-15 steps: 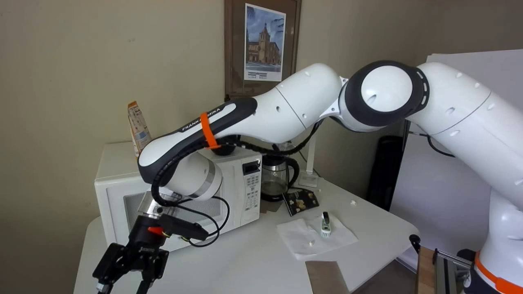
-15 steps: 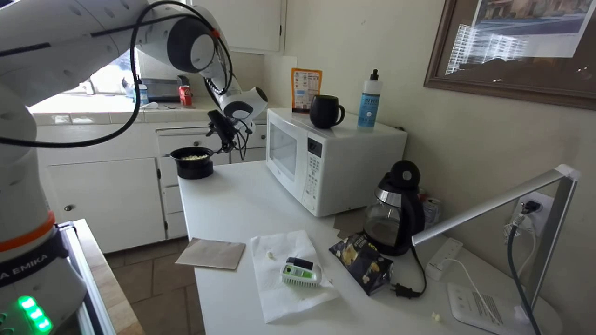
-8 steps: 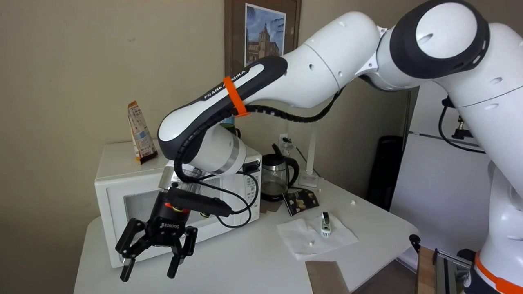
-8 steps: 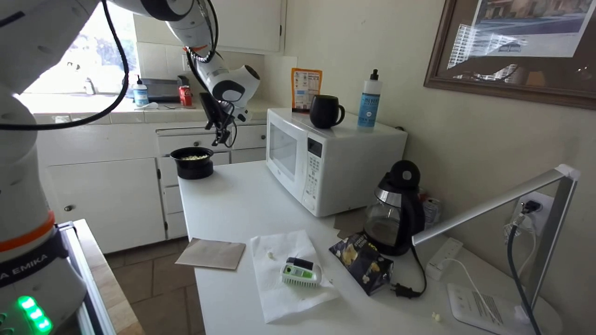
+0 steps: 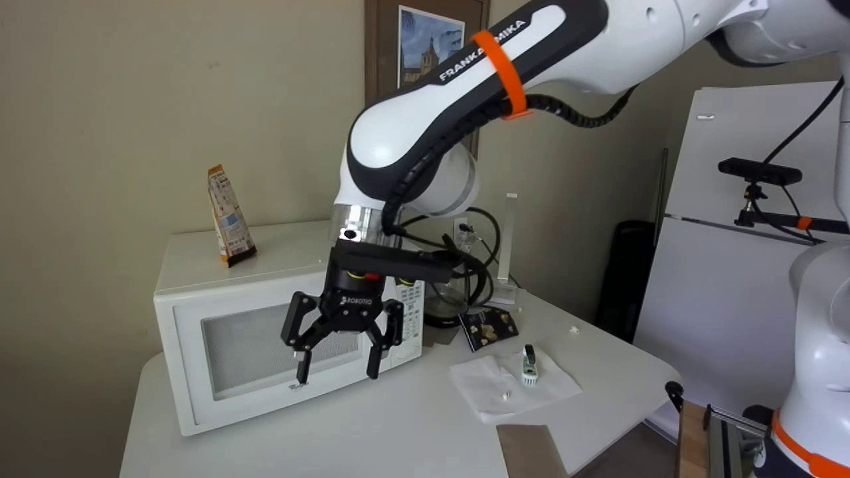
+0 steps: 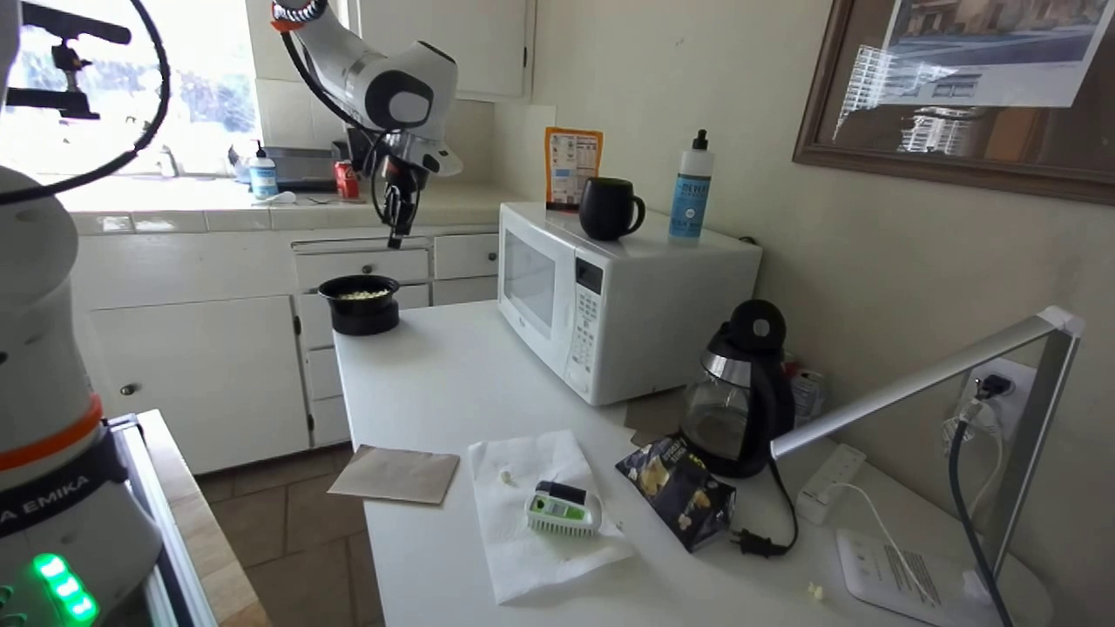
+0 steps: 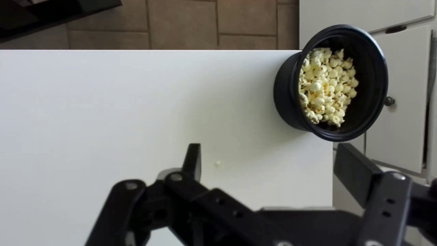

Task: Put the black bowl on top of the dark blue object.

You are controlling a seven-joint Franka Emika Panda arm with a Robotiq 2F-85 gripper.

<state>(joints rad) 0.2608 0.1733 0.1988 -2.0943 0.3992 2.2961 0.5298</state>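
Observation:
The black bowl (image 7: 370, 82), holding popcorn, is at the table's corner in the wrist view and also in an exterior view (image 6: 359, 300). A dark cylindrical part (image 7: 286, 95) shows under its wide rim. I cannot tell whether that part is the separate dark blue object or the bowl's own body. The bowl is out of frame in an exterior view that shows the open gripper (image 5: 338, 372) in front of the microwave. In the wrist view the gripper (image 7: 268, 164) is open, with nothing between its fingers. It is above the table and apart from the bowl.
A white microwave (image 5: 265, 352) stands on the table, with a black mug (image 6: 605, 209), a soap bottle (image 6: 690, 192) and an orange pouch (image 6: 573, 165) on top. A kettle (image 6: 736, 392), a popcorn bag (image 6: 679, 496), a brush (image 6: 564, 509) and a lamp (image 6: 923, 383) are further along.
My open gripper has risen and moved away from the bowl, shifting right and up across the microwave front in an exterior view. The bowl has not moved.

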